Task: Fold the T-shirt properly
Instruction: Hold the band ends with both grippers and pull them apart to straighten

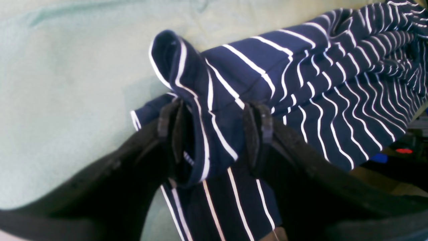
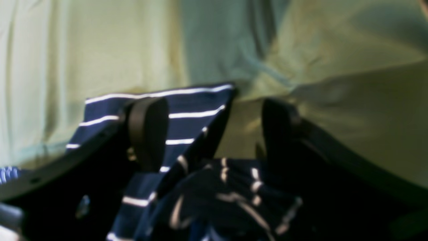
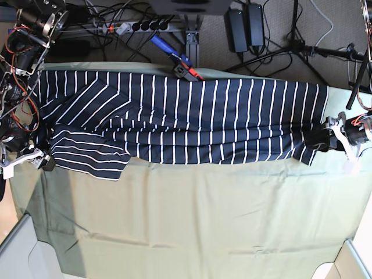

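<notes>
The T-shirt [image 3: 192, 116], dark navy with thin white stripes, lies stretched in a long band across the far half of the table. My left gripper [image 3: 322, 141] is at its right end. In the left wrist view the gripper [image 1: 214, 134] is part open around a thick fold of the shirt [image 1: 267, 67], which bunches up above the fingers. My right gripper [image 3: 43, 160] is at the shirt's left end by the sleeve. In the blurred right wrist view its jaws [image 2: 212, 134] stand apart, with loose shirt fabric [image 2: 194, 124] lying between and under them.
A pale green cloth [image 3: 192, 215] covers the table. A blue and red tool [image 3: 180, 61] lies at the table's back edge, with cables and a power strip [image 3: 133, 26] behind. Grey bin corners [image 3: 17, 250] stand at the front corners. The shirt's right end hangs near the table edge.
</notes>
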Available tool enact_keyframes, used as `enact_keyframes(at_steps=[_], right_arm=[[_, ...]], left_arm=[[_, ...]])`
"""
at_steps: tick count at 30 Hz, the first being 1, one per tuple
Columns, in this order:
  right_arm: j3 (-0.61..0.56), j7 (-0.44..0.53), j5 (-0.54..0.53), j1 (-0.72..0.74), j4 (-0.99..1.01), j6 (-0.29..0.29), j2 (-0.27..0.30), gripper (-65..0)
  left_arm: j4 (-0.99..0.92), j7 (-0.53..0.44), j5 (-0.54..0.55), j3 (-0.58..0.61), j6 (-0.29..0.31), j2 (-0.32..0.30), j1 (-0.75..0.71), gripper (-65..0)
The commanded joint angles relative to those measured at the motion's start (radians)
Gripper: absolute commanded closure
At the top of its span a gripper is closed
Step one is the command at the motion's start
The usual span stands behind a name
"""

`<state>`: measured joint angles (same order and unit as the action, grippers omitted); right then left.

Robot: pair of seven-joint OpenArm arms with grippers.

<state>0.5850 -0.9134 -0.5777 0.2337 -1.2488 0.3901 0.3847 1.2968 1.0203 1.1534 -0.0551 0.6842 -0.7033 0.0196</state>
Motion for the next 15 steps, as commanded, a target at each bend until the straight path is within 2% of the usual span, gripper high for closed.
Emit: enact_keyframes(at_steps=[1, 11, 13, 15], right_arm=[[0.006, 0.019, -0.022, 0.027, 0.006, 0.033, 0.022, -44.1], [0.005, 0.019, -0.056, 0.03, 0.035, 0.034, -0.017, -42.9], [0.003, 0.019, -0.059, 0.03, 0.035, 0.033, -0.022, -32.4], [0.003, 0.019, -0.059, 0.029, 0.035, 0.033, -0.022, -15.4]], left_arm=[[0.015, -0.018, 0.018, -0.009, 0.014, -0.022, 0.016, -30.7], [0.015, -0.021, 0.017, -0.009, 0.014, -0.015, 0.011, -30.7], [0.015, -0.021, 0.017, -0.009, 0.014, -0.009, 0.01, -30.6], [0.015, -0.021, 0.017, -0.009, 0.014, -0.004, 0.01, -30.7]])
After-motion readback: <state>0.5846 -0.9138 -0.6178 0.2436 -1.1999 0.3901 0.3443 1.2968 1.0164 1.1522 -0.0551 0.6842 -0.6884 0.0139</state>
